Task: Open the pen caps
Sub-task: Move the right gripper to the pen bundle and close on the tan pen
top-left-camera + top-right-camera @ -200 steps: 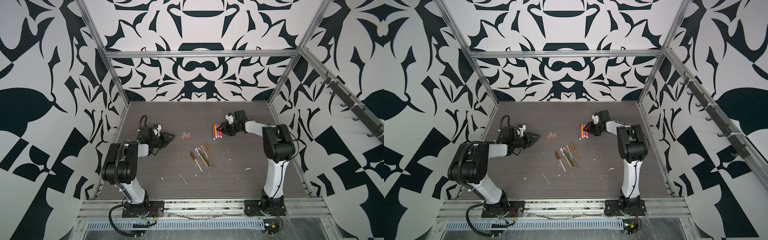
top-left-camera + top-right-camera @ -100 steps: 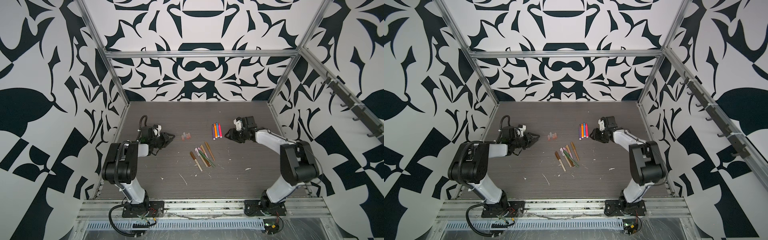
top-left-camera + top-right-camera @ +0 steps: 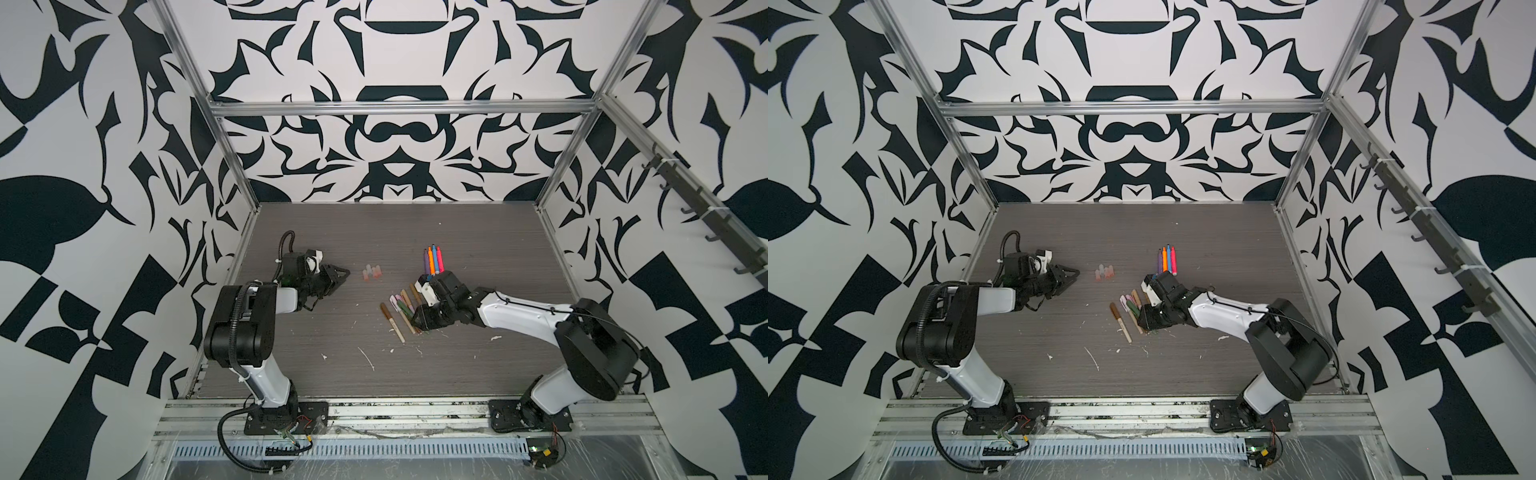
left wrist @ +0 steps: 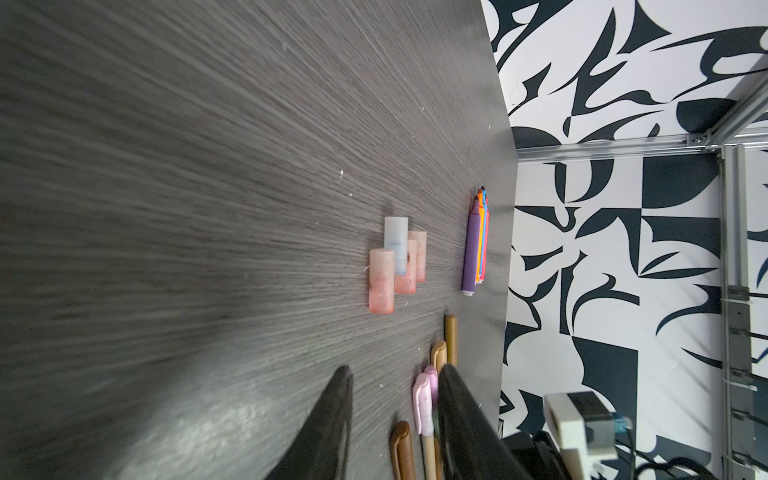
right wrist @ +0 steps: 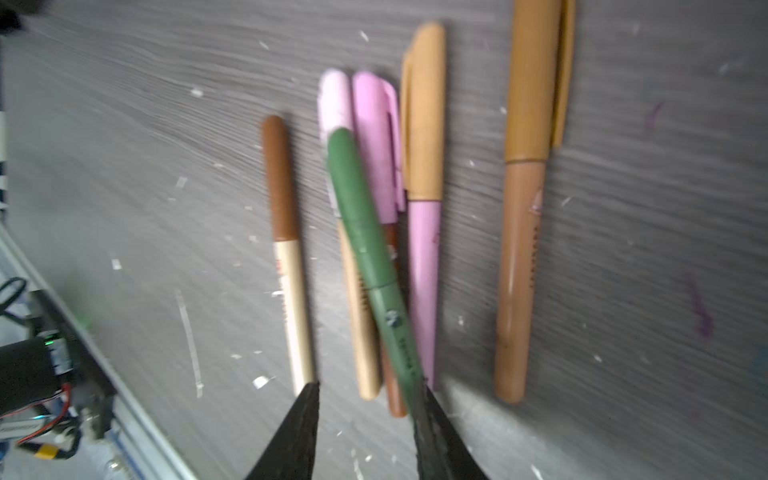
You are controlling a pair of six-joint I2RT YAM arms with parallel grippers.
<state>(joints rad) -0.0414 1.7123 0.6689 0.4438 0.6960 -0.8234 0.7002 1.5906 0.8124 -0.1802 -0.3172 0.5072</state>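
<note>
Right pincer (image 3: 419, 325), centre frame, gapes part-open over the capped pens (image 3: 402, 306) on the bench; a green pen (image 5: 374, 266) seems to touch one finger. Left pincer (image 3: 343, 275), centre-left, is part-open and empty. Beyond lie loose caps (image 3: 372, 272), then uncapped pens (image 3: 432, 262).

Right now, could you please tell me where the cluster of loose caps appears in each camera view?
Top view: the loose caps lie back-left of the brown-capped pen.
Top view: same place, back-left of that pen.
Left wrist: near the middle, beyond the left hand.
Right wrist: not in it.
Shared landmark: the brown-capped pen, visible in all four views.
</note>
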